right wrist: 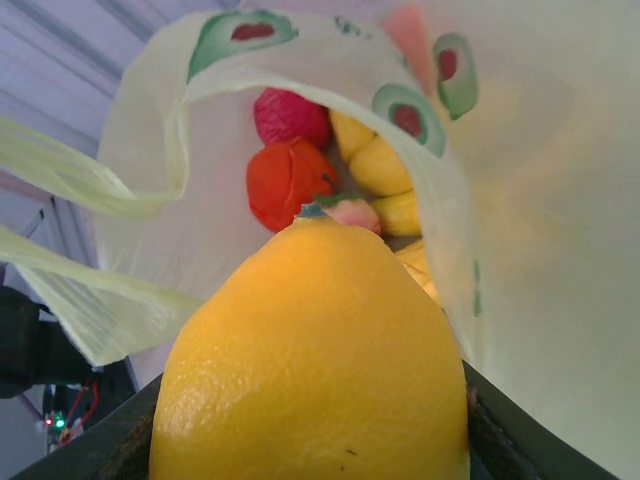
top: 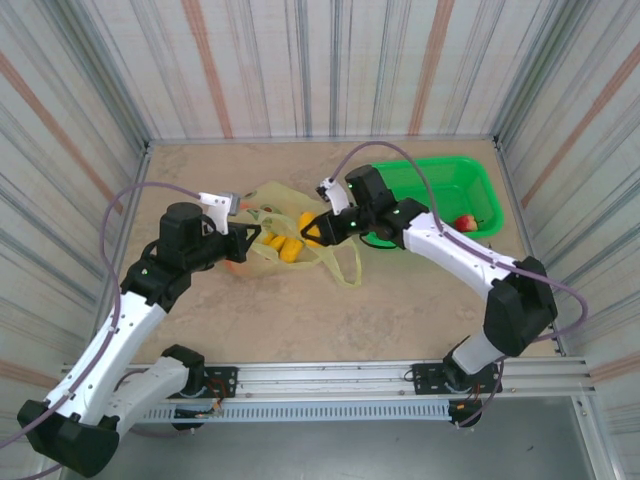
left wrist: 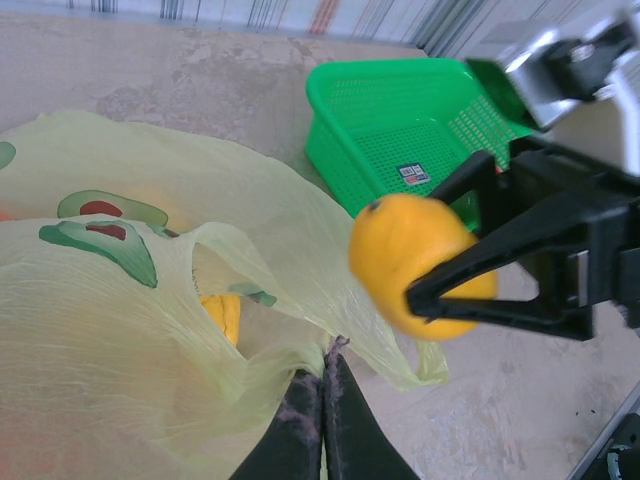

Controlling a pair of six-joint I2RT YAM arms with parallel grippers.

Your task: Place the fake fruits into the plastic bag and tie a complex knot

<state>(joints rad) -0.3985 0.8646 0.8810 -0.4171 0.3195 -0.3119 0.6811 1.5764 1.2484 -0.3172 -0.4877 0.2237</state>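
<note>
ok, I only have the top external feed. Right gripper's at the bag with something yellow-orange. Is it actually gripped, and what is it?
Observer: Gripped. The right wrist view shows a lemon clamped between the fingers of the right gripper, pointed at the open mouth of the plastic bag.
Operator: Who's holding the mouth open?
Observer: The left wrist view shows the left gripper shut, pinching the bag's rim film.
Operator: Anything inside already?
Observer: Yes. Through the mouth I see a red fruit, a pink one and bananas.
</note>
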